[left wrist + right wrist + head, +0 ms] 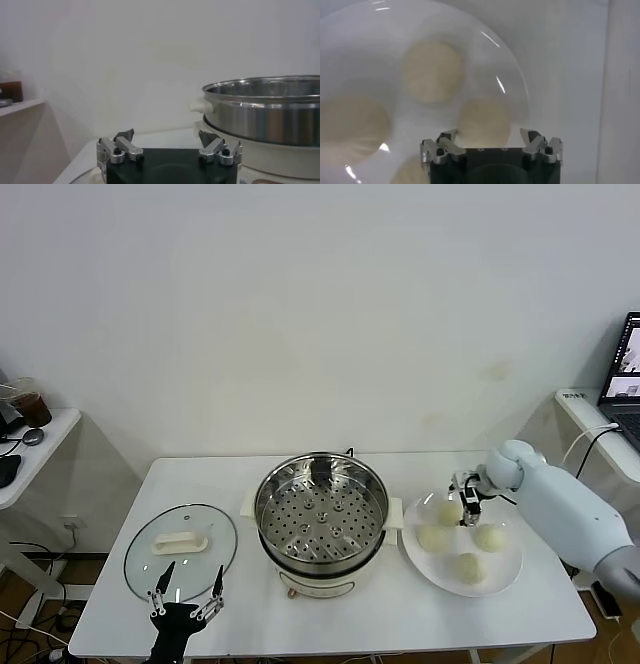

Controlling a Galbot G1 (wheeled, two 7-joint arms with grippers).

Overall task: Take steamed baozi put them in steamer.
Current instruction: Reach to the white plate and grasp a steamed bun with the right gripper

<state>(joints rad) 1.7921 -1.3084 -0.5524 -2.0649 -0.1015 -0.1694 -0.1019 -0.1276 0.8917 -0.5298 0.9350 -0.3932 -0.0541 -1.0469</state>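
Hovering with spread jaws above the four cream-white round dough buns on their flat white plate, right gripper seemingly grips nothing; shiny steel perforated steamer stands empty, left gripper idle, spread.

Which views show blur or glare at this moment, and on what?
Right wrist view: the four cream-white round baozi and the flat white plate are soft and out of focus, with bright glare streaks on the plate rim; the right end effector is sharp. Left wrist view: the shiny stainless-steel steamer is crisp with mild highlights. Head view: evenly lit, reflections on the round glass lid.
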